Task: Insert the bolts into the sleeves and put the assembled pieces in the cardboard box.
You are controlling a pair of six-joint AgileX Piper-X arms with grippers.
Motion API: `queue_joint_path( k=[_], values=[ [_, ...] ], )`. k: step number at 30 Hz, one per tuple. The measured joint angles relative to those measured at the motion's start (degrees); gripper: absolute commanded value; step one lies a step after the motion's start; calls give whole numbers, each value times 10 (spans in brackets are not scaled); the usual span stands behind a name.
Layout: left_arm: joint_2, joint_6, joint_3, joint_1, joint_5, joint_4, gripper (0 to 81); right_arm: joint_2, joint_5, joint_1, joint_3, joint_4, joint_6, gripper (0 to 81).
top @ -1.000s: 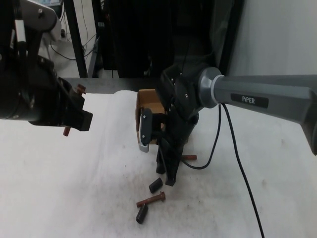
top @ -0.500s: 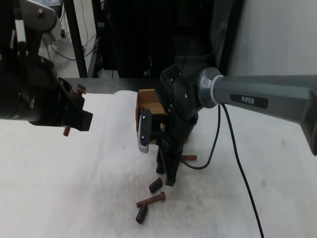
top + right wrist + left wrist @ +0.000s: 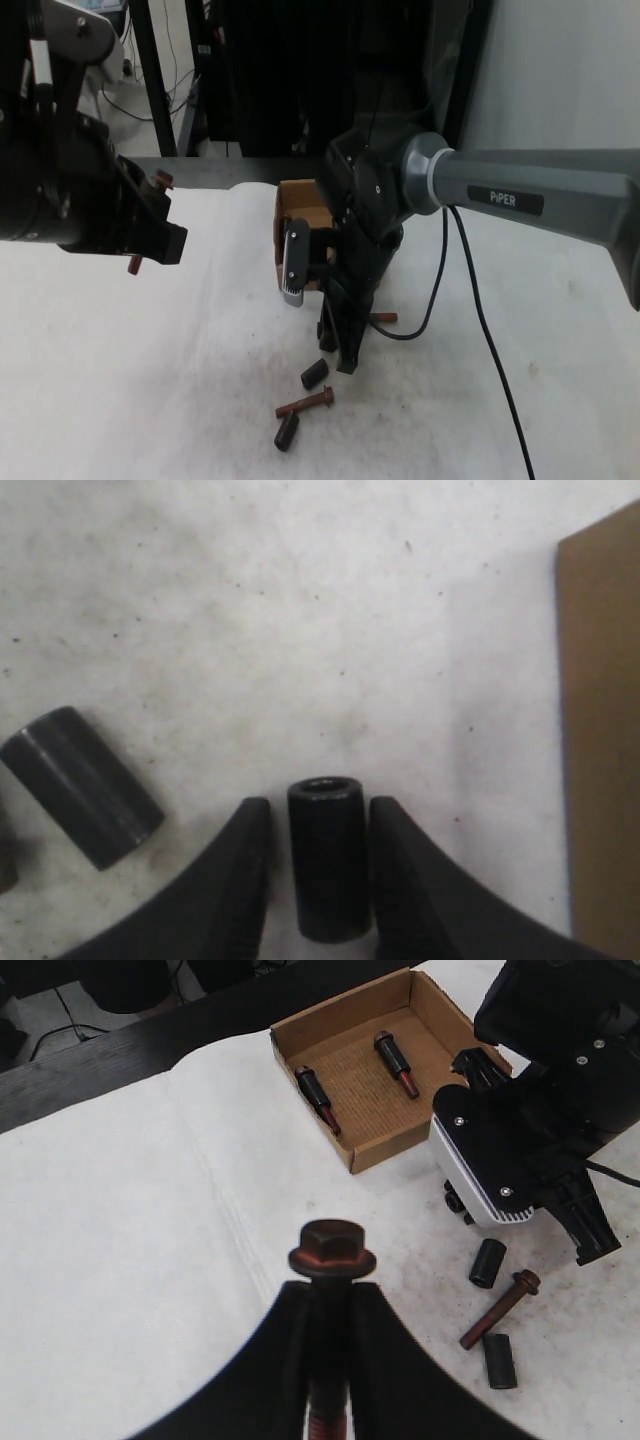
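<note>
Sleeves and a bolt lie nearest, low in the centre of the high view: a short black cylindrical sleeve (image 3: 287, 432) on the stained white cloth (image 3: 120, 380), just above it a rust-brown hex-head bolt (image 3: 305, 402) lying crosswise, and above that a second black sleeve (image 3: 315, 375). Just right of that one the right gripper (image 3: 345, 365) points down, close over the cloth. Its wrist view shows the jaws narrow, closed on the two sides of a third black sleeve (image 3: 330, 865), which lies lengthwise between the fingers (image 3: 235, 880) with its open end toward their tips. Behind this arm, right of centre, lies another rusty bolt (image 3: 383, 318), partly hidden. At mid-left of the high view the left gripper (image 3: 158, 228) hangs well above the cloth, its jaws clamped on the shank of a brown bolt with a hexagonal head (image 3: 332, 1255), and the head stands out past the fingertips. Farthest back, at centre, sits the open brown cardboard box (image 3: 300, 195) — the left wrist view shows two assembled pieces (image 3: 318, 1100) lying inside it, near each other but apart
</note>
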Motion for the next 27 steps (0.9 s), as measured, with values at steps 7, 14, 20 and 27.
queue_joint_path(
  k=[7, 14, 20, 27],
  values=[
    [0, 0, 0, 0, 0, 0, 2, 0, 0, 0, 0, 3, 0, 48],
    [0, 0, 0, 0, 0, 0, 2, 0, 4, 0, 0, 1, 32, 5],
    [-11, -2, 2, 1, 1, -39, 2, -29, 35, -7, -5, -8, 180, 6],
    [-44, -73, 3, 1, 99, -267, 2, -191, -89, -56, -27, -132, 473, 6]
  ],
)
